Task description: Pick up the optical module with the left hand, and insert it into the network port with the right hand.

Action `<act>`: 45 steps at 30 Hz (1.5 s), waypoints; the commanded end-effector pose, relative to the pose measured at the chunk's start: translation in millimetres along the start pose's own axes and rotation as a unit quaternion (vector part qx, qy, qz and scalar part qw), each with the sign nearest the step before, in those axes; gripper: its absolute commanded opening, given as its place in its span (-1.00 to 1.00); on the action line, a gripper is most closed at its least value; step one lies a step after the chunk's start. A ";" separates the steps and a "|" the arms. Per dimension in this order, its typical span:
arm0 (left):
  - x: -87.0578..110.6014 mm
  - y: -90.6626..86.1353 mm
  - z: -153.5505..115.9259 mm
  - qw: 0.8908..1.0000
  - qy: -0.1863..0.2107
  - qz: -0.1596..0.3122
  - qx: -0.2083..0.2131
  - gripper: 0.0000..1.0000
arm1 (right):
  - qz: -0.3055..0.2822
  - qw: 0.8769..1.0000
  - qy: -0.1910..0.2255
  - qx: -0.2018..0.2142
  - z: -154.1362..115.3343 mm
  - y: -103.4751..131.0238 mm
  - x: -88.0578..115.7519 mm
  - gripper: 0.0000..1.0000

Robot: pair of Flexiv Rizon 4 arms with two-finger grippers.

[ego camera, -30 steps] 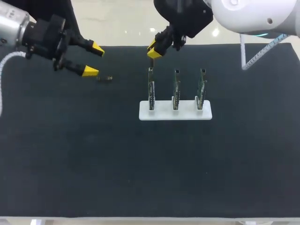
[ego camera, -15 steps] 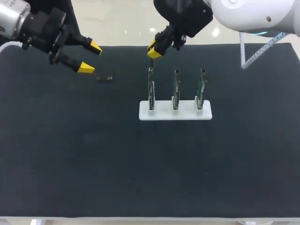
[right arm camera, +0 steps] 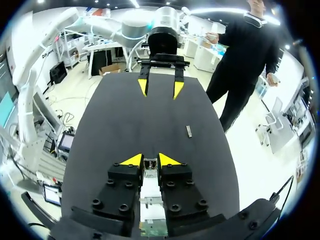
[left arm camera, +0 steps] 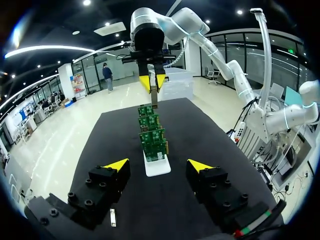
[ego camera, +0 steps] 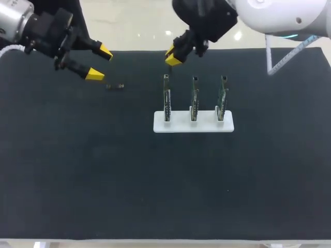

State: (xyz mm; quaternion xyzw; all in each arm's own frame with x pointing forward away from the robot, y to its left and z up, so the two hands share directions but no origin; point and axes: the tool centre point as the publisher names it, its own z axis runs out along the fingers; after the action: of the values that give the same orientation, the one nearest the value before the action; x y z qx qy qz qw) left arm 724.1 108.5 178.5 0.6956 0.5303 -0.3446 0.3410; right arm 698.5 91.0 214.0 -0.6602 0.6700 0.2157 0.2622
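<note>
**Head view: one module pinched over the boards, another loose on the mat**

The optical module point(left arm camera: 155, 98) hangs as a thin dark piece from the right gripper point(ego camera: 171, 57), whose yellow tips are drawn close and clenched on it from both sides. In the right wrist view a small metallic end of it shows between those tips. It is in the air, just above the top edge of the end board point(ego camera: 166, 97), the one nearest the left arm, and apart from it.

That board is the first of three green circuit boards. The middle board point(ego camera: 194, 98) and far board point(ego camera: 222, 97) follow in a row, all upright and set edgewise in a white stand point(ego camera: 193, 124) on the black mat point(ego camera: 77, 181).

A second module point(ego camera: 115, 86) lies flat on the mat, well apart from the stand on its left-arm side and touching nothing else.

Beside and above it hangs the left gripper point(ego camera: 100, 63), its fingers spread wide and released, holding nothing. In the left wrist view this loose module shows on the mat under one of the fingers, and the row of boards runs straight ahead, with the right gripper over the first of them.
</note>
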 end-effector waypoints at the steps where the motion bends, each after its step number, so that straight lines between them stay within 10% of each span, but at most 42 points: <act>1: 0.0 1.3 0.2 1.000 0.001 0.000 0.002 1.00 | -0.010 1.000 -0.008 -0.021 -12.3 -7.2 16.1 -1.00; 19: 0.0 1.3 0.2 1.000 0.001 0.000 0.002 1.00 | -0.041 0.998 -0.019 -0.052 -25.9 -25.9 57.6 -1.00; 45: 0.0 1.3 0.2 1.000 0.001 0.000 0.002 1.00 | -0.035 0.998 -0.026 -0.046 -9.9 -34.8 61.9 -1.00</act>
State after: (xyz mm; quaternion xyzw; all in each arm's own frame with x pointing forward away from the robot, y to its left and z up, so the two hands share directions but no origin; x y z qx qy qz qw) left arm 724.1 108.6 178.4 0.6957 0.5301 -0.3447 0.3410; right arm 732.6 34.3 185.2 -0.6889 0.6289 0.2544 0.2554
